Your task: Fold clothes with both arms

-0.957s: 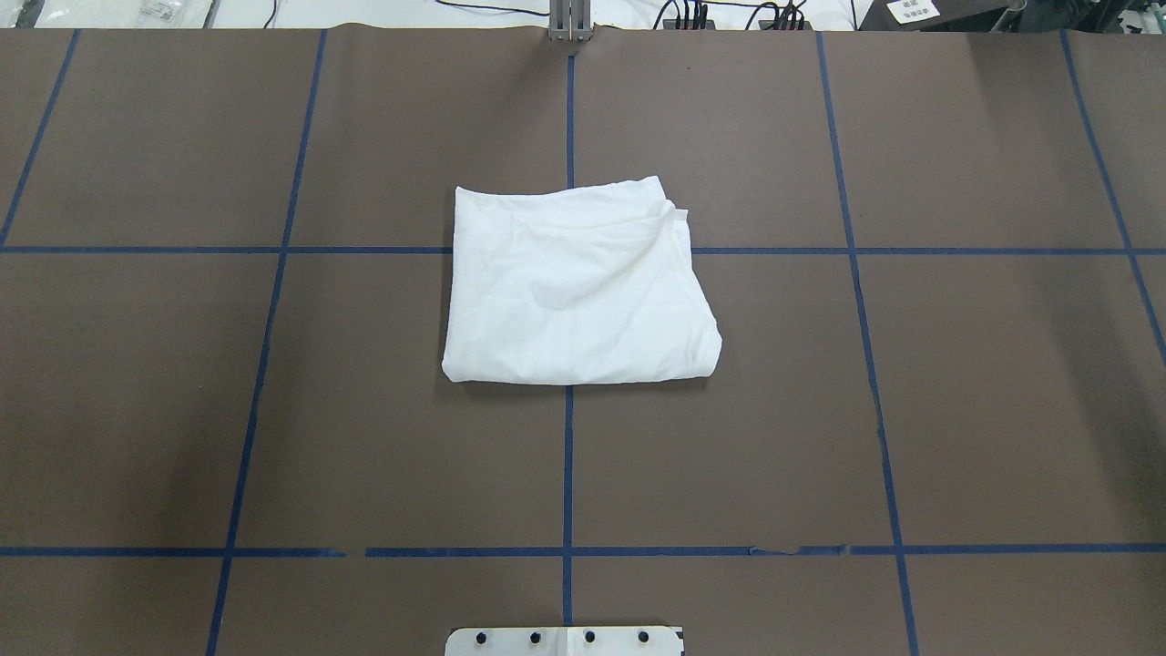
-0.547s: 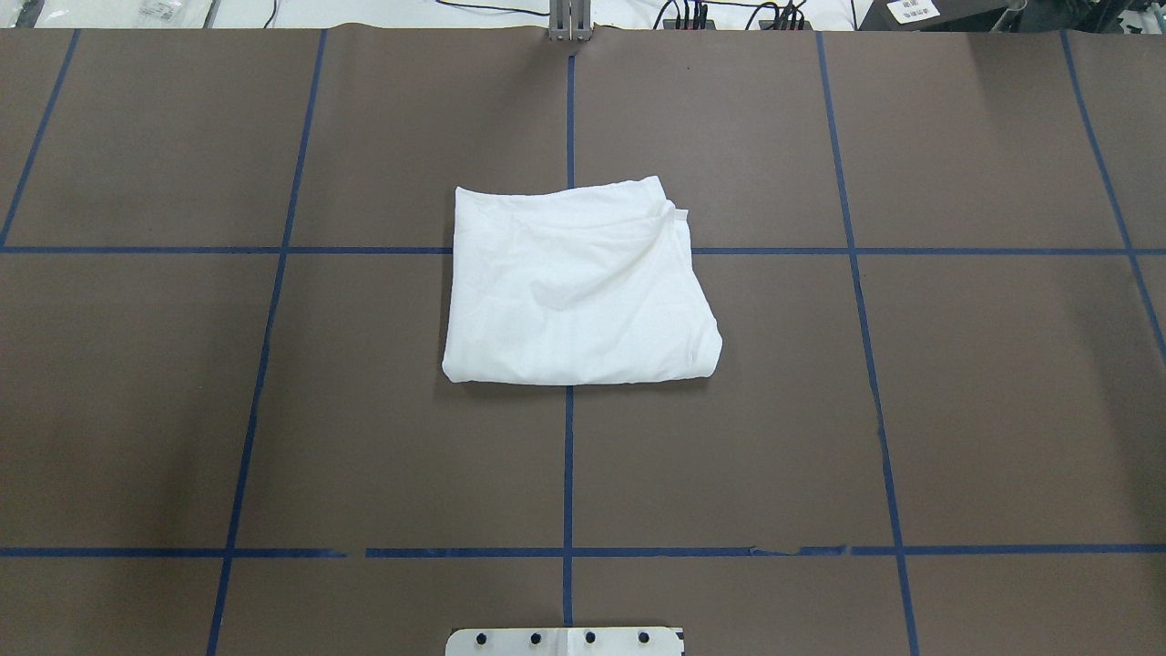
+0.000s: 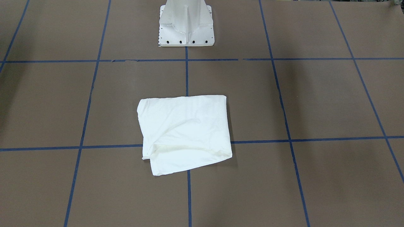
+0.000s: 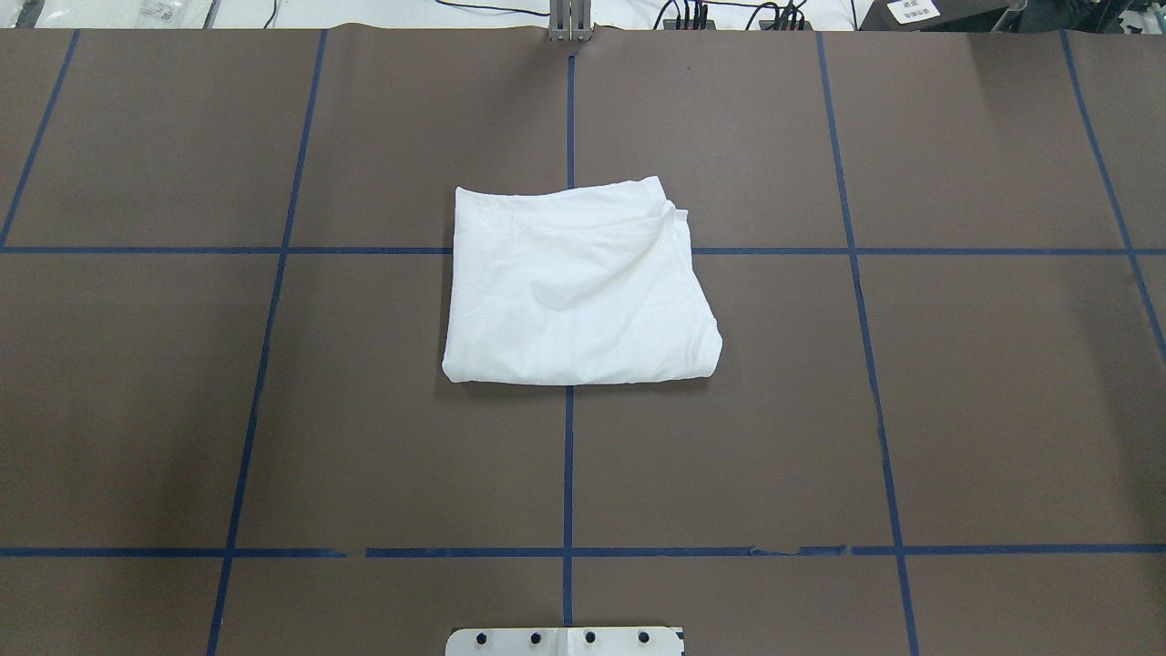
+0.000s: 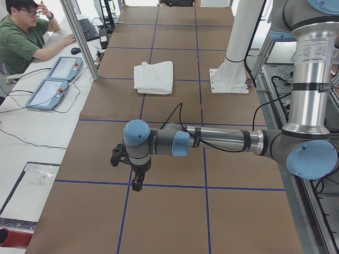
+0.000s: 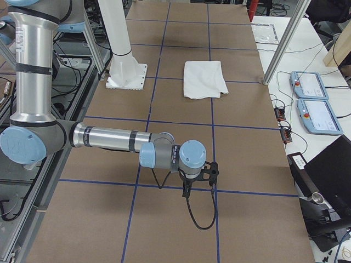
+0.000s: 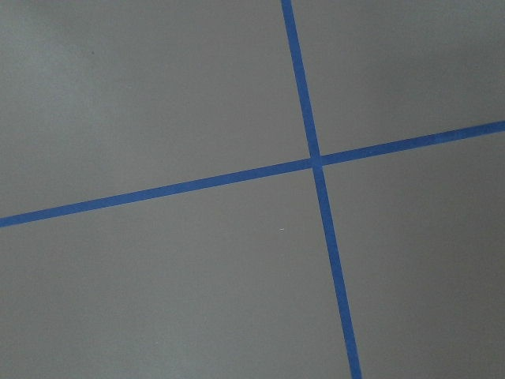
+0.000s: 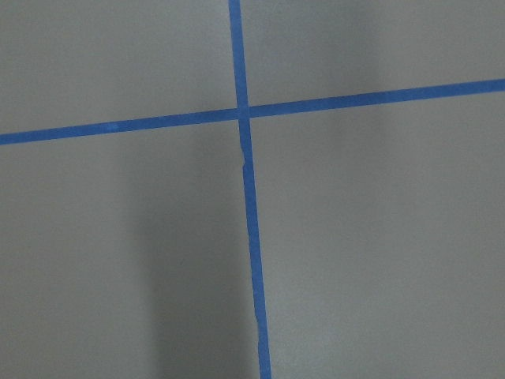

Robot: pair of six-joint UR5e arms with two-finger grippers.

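— White long-sleeved T-shirt (image 4: pixel 578 282), soft thin knit: where does it lie?

— At the middle of my brown paper-covered table (image 4: pixel 273 410). It is folded to a rough rectangle over a crossing of blue tape lines (image 4: pixel 567 456), in front of my white pedestal base (image 3: pixel 186 22). From over my shoulders, left to right: the left edge is straight and crisp. The top face has shallow creases, and the near edge is a plump rounded fold. The far right corner is loose, its layers fanned out with a small tab poking past them. No print, collar or sleeves show.

— And your claws?

— My black two-finger left claw (image 5: pixel 136 182) hangs over bare table, well apart from the shirt, on its silver-grey tubular arm (image 5: pixel 222 138) with light blue caps. My black right claw (image 6: pixel 186 189) hangs likewise at the opposite end. Both show only from the side cameras, so I cannot tell whether either is released or clenched. Neither touches cloth, and my wrist cameras see only paper and tape.

— What does the step call for?

— I judge the folding nearly or fully done. Doing it well means keeping both claws clear so nothing drags the limp cloth. If I tidy, I would pinch all the fanned layers at that right corner together. Then I would lift low and lay them flush, with the left claw pinning the left edge.
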